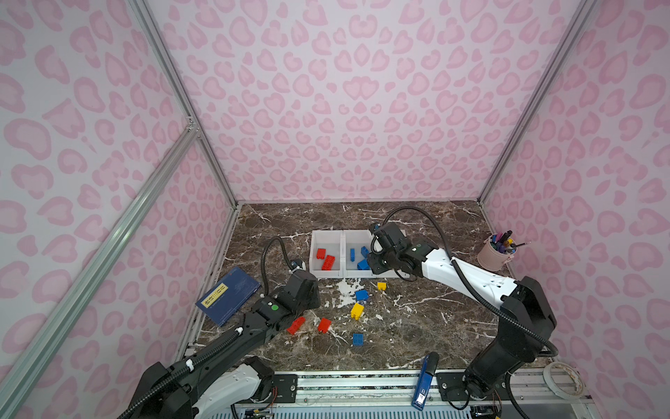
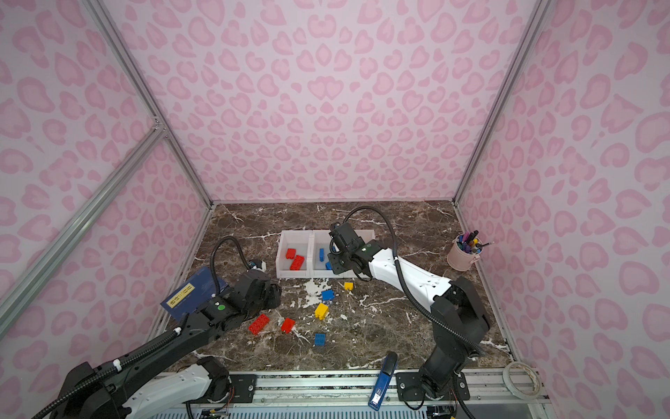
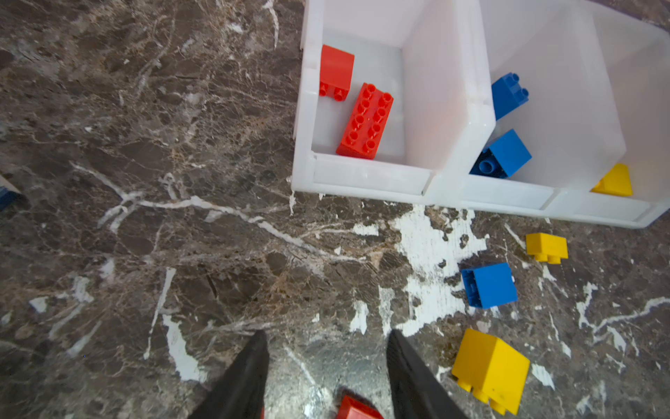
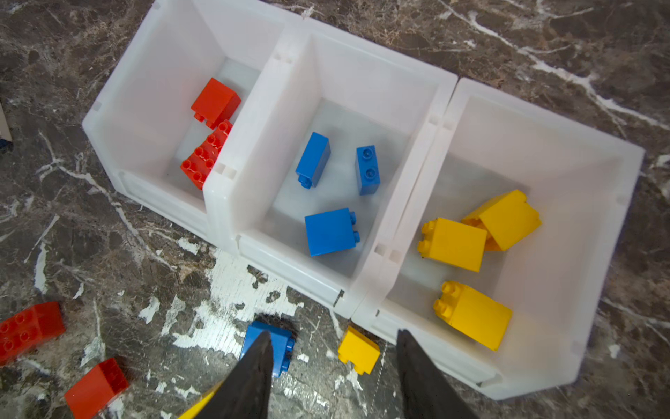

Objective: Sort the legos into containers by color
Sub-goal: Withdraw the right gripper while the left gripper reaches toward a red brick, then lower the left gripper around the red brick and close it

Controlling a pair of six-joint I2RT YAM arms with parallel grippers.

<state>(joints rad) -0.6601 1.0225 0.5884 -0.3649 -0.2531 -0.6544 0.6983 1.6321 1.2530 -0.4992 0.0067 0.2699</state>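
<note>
**Containers** [image 4: 253,119]: three white bins, joined in a row, are standing toward the back of the table [image 1: 435,319].

**Legos:** fourteen are showing.
- In the bins, eight:
  - two red legos [image 4: 215,101] are lying in the left bin [image 4: 145,90];
  - three blue legos [image 4: 330,232] are lying in the middle bin [image 4: 362,83];
  - three yellow legos [image 4: 453,245] are lying in the right bin [image 4: 562,254].
- In front of the row, six:
  - two loose red legos [image 1: 323,324];
  - two loose blue legos [image 1: 361,294];
  - two loose yellow legos [image 1: 357,311].

**Grippers:** two.
- The left gripper [image 3: 326,332] is hovering over the table by the loose red legos, with its jaws standing apart and gripping nothing.
- The right gripper [image 4: 334,332] is hanging over the right end of the bin row, with its jaws parted and empty.

**Sundries:** one of each.
- A blue book [image 1: 228,295] is lying at the left edge of the table.
- A blue stapler [image 1: 426,381] is lying at the front.
- A pink pen cup [image 1: 493,257] is standing at the right.
- A tape roll [image 1: 548,373] is lying at the front right corner.

**Surface:** dark brown marble pattern with white veins is covering the table, and a worn white patch [image 1: 344,290] is showing before the bins.

**Room:** pink walls [image 1: 362,109] printed with heart-like spots are closing in three sides, and an aluminium strut [image 1: 105,248] is slanting across the left one.
</note>
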